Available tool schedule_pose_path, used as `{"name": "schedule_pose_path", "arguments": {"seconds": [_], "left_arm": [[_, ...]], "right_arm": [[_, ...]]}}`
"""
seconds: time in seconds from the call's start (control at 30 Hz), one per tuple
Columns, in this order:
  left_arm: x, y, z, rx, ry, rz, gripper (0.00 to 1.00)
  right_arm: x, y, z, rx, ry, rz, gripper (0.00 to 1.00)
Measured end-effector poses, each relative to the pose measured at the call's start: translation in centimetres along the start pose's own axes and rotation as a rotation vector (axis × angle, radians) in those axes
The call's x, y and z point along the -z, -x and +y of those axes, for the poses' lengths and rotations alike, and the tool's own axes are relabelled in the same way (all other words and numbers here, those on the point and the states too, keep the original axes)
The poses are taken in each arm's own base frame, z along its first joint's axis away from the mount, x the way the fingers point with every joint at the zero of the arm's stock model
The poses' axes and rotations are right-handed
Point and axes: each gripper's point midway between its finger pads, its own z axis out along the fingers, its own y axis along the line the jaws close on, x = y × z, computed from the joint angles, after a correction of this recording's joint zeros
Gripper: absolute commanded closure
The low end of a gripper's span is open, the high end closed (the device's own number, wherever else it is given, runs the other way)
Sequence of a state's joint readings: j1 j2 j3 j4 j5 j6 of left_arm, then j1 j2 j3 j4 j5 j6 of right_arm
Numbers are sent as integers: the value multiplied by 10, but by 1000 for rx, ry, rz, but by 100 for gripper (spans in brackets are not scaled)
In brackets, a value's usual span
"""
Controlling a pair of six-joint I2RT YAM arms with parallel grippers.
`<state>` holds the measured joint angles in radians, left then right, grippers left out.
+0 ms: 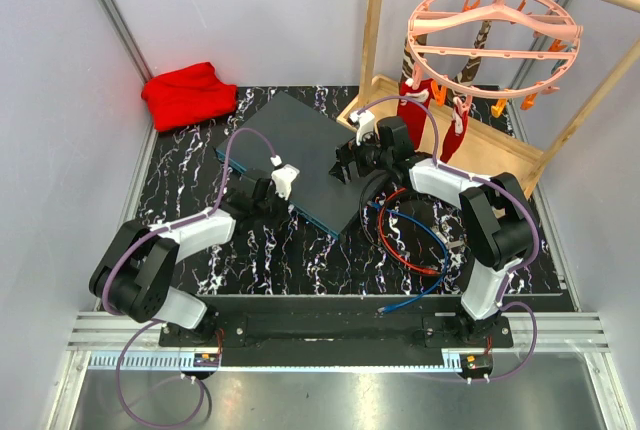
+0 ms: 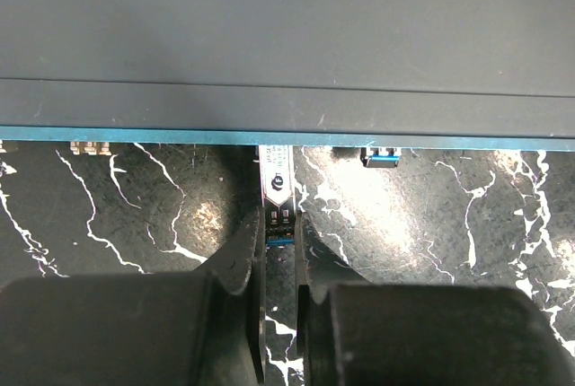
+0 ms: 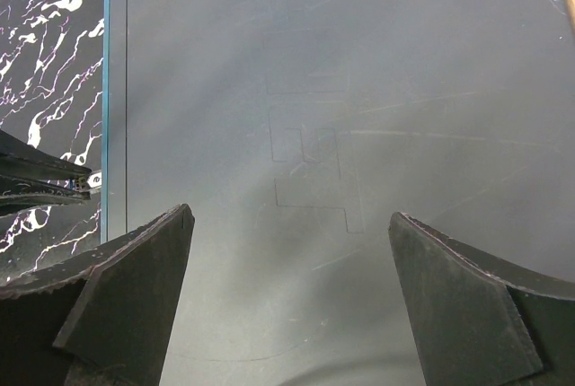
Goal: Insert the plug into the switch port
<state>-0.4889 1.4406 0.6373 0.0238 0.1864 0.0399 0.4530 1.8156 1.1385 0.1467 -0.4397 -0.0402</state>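
The switch [image 1: 300, 145] is a flat dark grey box lying at an angle on the marbled table, with a thin teal front edge [image 2: 180, 135]. My left gripper [image 1: 268, 193] sits right in front of that edge, shut on the plug [image 2: 277, 184]. The plug is a small silver module with a blue tab, held between the fingertips [image 2: 254, 233]. Its far end meets the teal edge; how deep it sits is hidden. My right gripper [image 1: 350, 162] stands wide open [image 3: 289, 215] over the switch's grey top [image 3: 377, 81], holding nothing.
Another small blue-tabbed plug [image 2: 379, 158] sits in the edge to the right. Red and blue cables [image 1: 412, 240] loop beside the right arm. A red cloth [image 1: 188, 93] lies back left. A wooden tray [image 1: 490, 140] and a pink hanger [image 1: 492, 30] stand back right.
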Motion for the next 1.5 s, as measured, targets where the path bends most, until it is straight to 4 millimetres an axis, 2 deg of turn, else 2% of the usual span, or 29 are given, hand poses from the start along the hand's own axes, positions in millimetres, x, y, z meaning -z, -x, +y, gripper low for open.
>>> {"name": "schedule_pose_path", "arguments": {"seconds": [0.33, 0.57, 0.6, 0.7, 0.83, 0.93, 1.03, 1.13, 1.2, 1.37, 1.5], "left_arm": [[-2, -1, 1, 1, 1, 3, 93], [-3, 0, 1, 13, 5, -2, 67], [-4, 6, 0, 16, 2, -26, 59], [-5, 30, -6, 13, -18, -118, 49], [8, 60, -17, -3, -42, -230, 33], [32, 82, -21, -8, -36, -332, 30], [53, 90, -19, 31, -8, -401, 28], [65, 81, -13, 127, 42, -418, 28], [67, 66, -6, 210, 85, -396, 27], [60, 9, 12, 450, 226, -272, 27], [55, -19, 23, 567, 319, -202, 27]], "right_arm": [[0, 0, 0, -7, 0, -2, 0], [0, 1, 0, -9, 1, -6, 0], [0, 1, 0, -10, 1, -6, 0], [0, 2, 0, -9, 1, -6, 0], [0, 1, 0, -9, 0, -5, 0], [0, 1, 0, -9, 0, -5, 0], [0, 1, 0, -10, 0, -5, 0], [0, 1, 0, -10, 0, -5, 0], [0, 1, 0, -12, -1, -5, 0], [0, 1, 0, -17, -1, -5, 0], [0, 1, 0, -18, -1, -5, 0]]}}
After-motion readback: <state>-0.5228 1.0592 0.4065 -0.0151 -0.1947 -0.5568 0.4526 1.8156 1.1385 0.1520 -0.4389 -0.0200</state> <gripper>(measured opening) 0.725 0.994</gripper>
